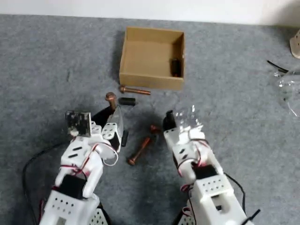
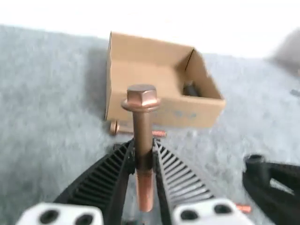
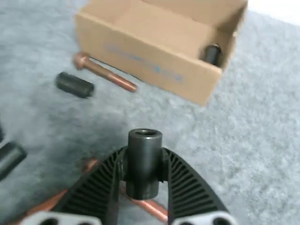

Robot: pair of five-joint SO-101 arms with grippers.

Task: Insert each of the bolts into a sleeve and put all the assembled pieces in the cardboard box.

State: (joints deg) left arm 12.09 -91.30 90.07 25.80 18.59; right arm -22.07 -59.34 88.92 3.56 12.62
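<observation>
Setup for mating, I reckon: left gripper (image 2: 142, 149) clamps upright copper hex-head bolt (image 2: 141, 117), right gripper (image 3: 143, 160) clamps black cylindrical sleeve (image 3: 144, 143), bore exposed.

Robotics lab bench, grey felt mat (image 1: 47, 56), white wall (image 1: 140, 7) behind, black cable (image 1: 275, 65) at the edge

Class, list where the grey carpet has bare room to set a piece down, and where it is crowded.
Free: carpet left of the cardboard box; carpet between the box and the clear plastic. Crowded: box front down to left tool and right tool: a loose bolt, a sleeve.
</observation>
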